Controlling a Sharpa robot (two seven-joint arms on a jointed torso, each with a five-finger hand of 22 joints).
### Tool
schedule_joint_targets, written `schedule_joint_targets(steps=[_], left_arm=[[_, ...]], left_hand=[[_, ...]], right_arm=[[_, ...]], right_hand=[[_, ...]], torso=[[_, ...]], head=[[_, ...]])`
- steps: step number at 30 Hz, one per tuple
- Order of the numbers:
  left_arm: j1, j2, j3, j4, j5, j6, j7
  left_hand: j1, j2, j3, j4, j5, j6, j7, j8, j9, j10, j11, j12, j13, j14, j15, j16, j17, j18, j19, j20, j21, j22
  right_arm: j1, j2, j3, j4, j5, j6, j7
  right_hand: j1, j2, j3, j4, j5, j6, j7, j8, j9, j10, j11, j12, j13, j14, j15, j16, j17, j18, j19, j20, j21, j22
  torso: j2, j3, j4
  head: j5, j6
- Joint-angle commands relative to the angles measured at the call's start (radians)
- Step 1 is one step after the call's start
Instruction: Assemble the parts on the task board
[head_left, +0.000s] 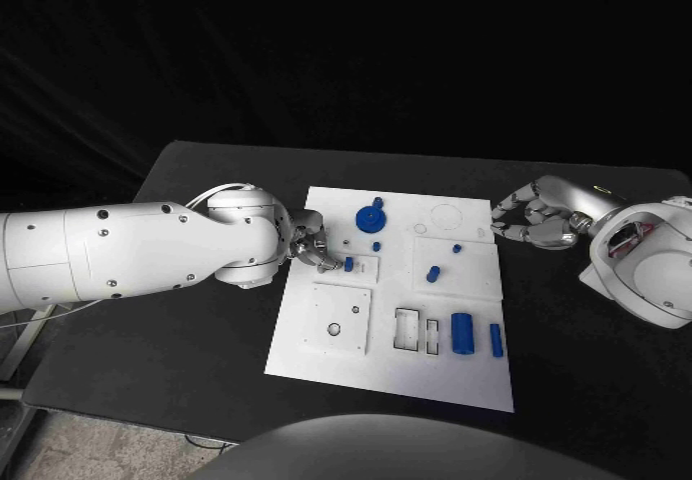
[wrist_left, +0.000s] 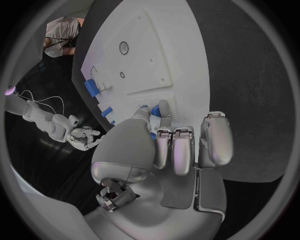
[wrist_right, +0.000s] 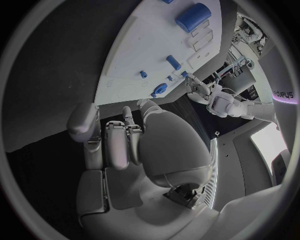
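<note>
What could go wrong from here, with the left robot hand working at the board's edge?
1. The left robot hand has its fingertips near a small blue peg; it might slip or go in tilted.
2. The blue gear and another peg stand close by; the fingers could knock them.
3. The right robot hand hovers curled at the board's far corner and might nudge it.

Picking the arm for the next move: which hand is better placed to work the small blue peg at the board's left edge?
Left, probably. The left hand has its fingertips at the small blue peg on the task board. The right hand sits curled off the board's far right edge.
</note>
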Motion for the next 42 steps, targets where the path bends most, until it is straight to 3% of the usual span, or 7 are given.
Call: schedule_joint_targets(steps=[1,10,16,21,32,38,42], left_arm=[[-0.002,0.003,0.000,0.000,0.004,0.002,0.002],[-0.003,0.003,0.000,-0.003,0.004,-0.010,0.003],[-0.004,0.001,0.000,0.005,0.004,-0.052,0.020],[-0.004,-0.003,0.000,0.013,0.009,-0.062,0.027],[-0.004,-0.026,0.000,0.030,0.030,-0.085,0.034],[-0.002,-0.040,0.001,0.042,0.048,-0.084,0.048],[0.009,-0.046,0.005,0.045,0.075,-0.049,0.053]], left_hand=[[0.013,-0.003,0.010,0.000,0.013,-0.001,0.003,-0.006,-0.003,0.103,0.005,0.002,0.263,0.103,0.005,0.002,0.263,0.008,-0.006,0.002,-0.005,0.190],[0.031,-0.003,0.040,-0.002,0.047,0.003,0.002,-0.010,-0.009,0.103,0.004,0.002,0.263,0.103,0.004,0.002,0.263,0.008,-0.006,0.001,-0.006,0.190],[0.076,-0.014,0.106,-0.011,0.065,0.009,-0.002,-0.006,-0.007,0.103,0.000,0.002,0.263,0.103,0.001,0.002,0.263,0.008,-0.004,-0.002,-0.003,0.191],[0.099,-0.035,0.170,-0.012,0.073,0.010,-0.003,-0.001,-0.003,0.103,-0.001,0.002,0.263,0.103,-0.001,0.002,0.263,0.008,-0.006,-0.003,-0.006,0.190],[0.098,-0.111,0.350,-0.022,0.075,0.010,0.000,0.010,0.009,0.103,0.000,0.002,0.263,0.103,0.000,0.002,0.263,0.008,-0.006,-0.003,-0.006,0.190],[0.084,-0.128,0.393,-0.026,0.076,0.017,-0.002,0.017,0.014,0.103,-0.001,0.002,0.263,0.103,-0.001,0.002,0.263,0.008,-0.006,-0.004,-0.005,0.190],[0.079,-0.140,0.409,-0.031,0.077,0.020,-0.003,0.018,0.015,0.103,-0.002,0.002,0.263,0.103,-0.001,0.002,0.263,0.008,-0.006,-0.004,-0.006,0.190]], right_arm=[[-0.001,-0.001,0.000,0.000,-0.001,0.007,-0.006],[-0.001,0.001,0.000,-0.001,0.000,0.012,-0.007],[-0.001,0.001,0.000,-0.002,0.000,0.014,-0.007],[-0.001,0.001,0.000,-0.002,0.000,0.016,-0.008],[-0.001,-0.002,0.000,-0.001,0.000,0.020,-0.013],[-0.002,-0.003,0.000,-0.001,0.000,0.022,-0.015],[-0.002,-0.003,0.000,-0.002,0.000,0.023,-0.016]], right_hand=[[0.012,0.004,0.006,0.001,0.006,0.007,-0.002,-0.005,-0.001,0.032,0.000,-0.003,0.160,0.052,0.004,-0.004,0.006,0.019,-0.009,0.000,-0.007,0.107],[0.016,0.005,0.011,-0.002,0.008,0.008,-0.002,-0.005,-0.001,0.032,0.000,-0.004,0.159,0.052,0.004,-0.005,0.005,0.019,-0.009,0.000,-0.009,0.107],[0.019,0.006,0.014,-0.004,0.009,0.009,-0.002,-0.005,-0.001,0.031,-0.001,-0.005,0.159,0.051,0.004,-0.006,0.004,0.020,-0.010,0.000,-0.011,0.107],[0.021,0.006,0.017,-0.006,0.010,0.010,-0.002,-0.004,-0.002,0.030,0.000,-0.006,0.158,0.051,0.004,-0.007,0.003,0.020,-0.010,0.000,-0.013,0.106],[0.022,0.006,0.018,-0.007,0.010,0.010,-0.002,-0.004,-0.002,0.030,0.000,-0.006,0.158,0.051,0.004,-0.007,0.003,0.020,-0.010,0.000,-0.014,0.106],[0.023,0.006,0.020,-0.008,0.011,0.010,-0.002,-0.004,-0.002,0.029,0.000,-0.007,0.157,0.051,0.004,-0.009,0.000,0.021,-0.011,0.000,-0.018,0.105],[0.023,0.006,0.020,-0.008,0.011,0.010,-0.002,-0.004,-0.002,0.029,0.000,-0.007,0.157,0.051,0.004,-0.009,0.000,0.021,-0.011,0.000,-0.018,0.105]], torso=[[0.000,-0.0003,-0.0002],[0.000,0.0000,-0.0001],[0.000,-0.0003,-0.0006],[0.000,0.0003,-0.0004],[0.000,-0.0003,-0.0002],[-0.001,-0.0001,0.0000],[-0.001,0.0002,-0.0001]], head=[[0.000,0.000],[0.002,0.000],[0.003,0.000],[0.002,0.000],[-0.002,0.000],[-0.003,0.000],[-0.003,0.000]])
